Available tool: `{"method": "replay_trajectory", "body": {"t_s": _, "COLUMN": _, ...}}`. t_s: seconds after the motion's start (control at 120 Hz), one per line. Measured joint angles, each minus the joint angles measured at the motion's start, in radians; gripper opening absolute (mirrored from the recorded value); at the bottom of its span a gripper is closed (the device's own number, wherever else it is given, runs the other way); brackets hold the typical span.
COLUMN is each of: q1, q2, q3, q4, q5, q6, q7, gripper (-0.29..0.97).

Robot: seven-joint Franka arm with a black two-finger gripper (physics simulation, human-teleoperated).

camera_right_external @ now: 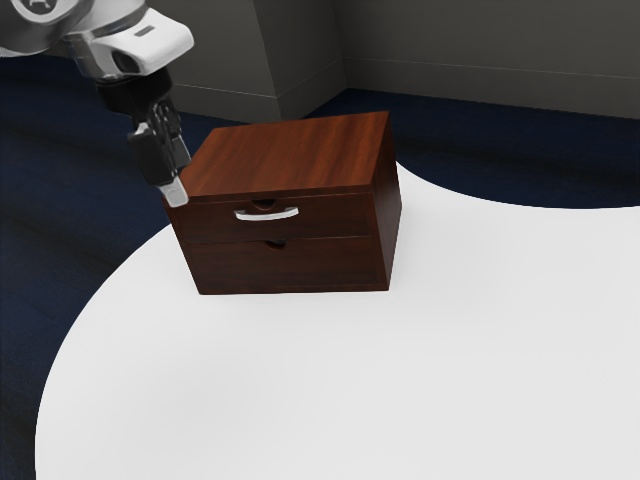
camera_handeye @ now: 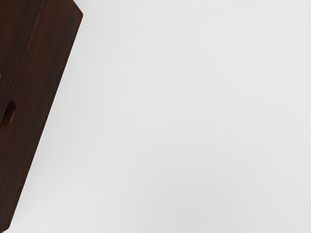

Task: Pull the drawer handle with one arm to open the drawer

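Note:
A dark wooden cabinet (camera_right_external: 300,160) stands on the white table (camera_right_external: 400,380). It has two drawers. The top drawer (camera_right_external: 335,218) carries a silver bar handle (camera_right_external: 266,213) and its front looks level with the cabinet's face. The lower drawer (camera_right_external: 300,265) has only a small notch at its top edge. My gripper (camera_right_external: 172,190) hangs at the cabinet's upper front corner on the exterior view's left, a short way left of the handle and slightly above it, holding nothing. In the wrist view the cabinet's front (camera_handeye: 34,97) runs slantwise beside the bare table (camera_handeye: 194,121).
The white table has a curved edge, with dark blue floor (camera_right_external: 60,260) beyond it. A grey wall and pillar (camera_right_external: 300,50) stand behind the cabinet. Open tabletop lies in front of the cabinet and to the exterior view's right.

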Motion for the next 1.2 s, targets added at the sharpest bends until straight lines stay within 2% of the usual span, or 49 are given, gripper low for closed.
{"method": "replay_trajectory", "body": {"t_s": 0.45, "q1": -0.06, "q2": -0.022, "q3": 0.022, "q4": 0.0, "q5": 0.001, "q6": -0.002, "q7": 0.008, "gripper": 0.68}}
{"method": "replay_trajectory", "body": {"t_s": 0.683, "q1": -0.046, "q2": 0.008, "q3": 0.022, "q4": -0.004, "q5": 0.016, "q6": -0.004, "q7": -0.002, "gripper": 0.68}}
{"method": "replay_trajectory", "body": {"t_s": 0.75, "q1": -0.046, "q2": -0.015, "q3": 0.024, "q4": -0.027, "q5": 0.018, "q6": -0.006, "q7": -0.013, "gripper": 0.68}}
{"method": "replay_trajectory", "body": {"t_s": 0.85, "q1": -0.042, "q2": -0.125, "q3": 0.021, "q4": -0.169, "q5": 0.028, "q6": 0.004, "q7": -0.027, "gripper": 0.68}}
{"method": "replay_trajectory", "body": {"t_s": 0.908, "q1": 0.007, "q2": -0.17, "q3": 0.006, "q4": -0.259, "q5": 0.067, "q6": 0.046, "q7": -0.027, "gripper": 0.68}}
{"method": "replay_trajectory", "body": {"t_s": 1.008, "q1": 0.025, "q2": -0.185, "q3": -0.005, "q4": -0.391, "q5": 0.119, "q6": 0.173, "q7": -0.012, "gripper": 0.68}}
{"method": "replay_trajectory", "body": {"t_s": 1.092, "q1": 0.014, "q2": -0.177, "q3": -0.008, "q4": -0.423, "q5": 0.163, "q6": 0.264, "q7": -0.001, "gripper": 0.67}}
{"method": "replay_trajectory", "body": {"t_s": 1.2, "q1": 0.006, "q2": -0.141, "q3": -0.019, "q4": -0.436, "q5": 0.291, "q6": 0.392, "q7": 0.018, "gripper": 0.68}}
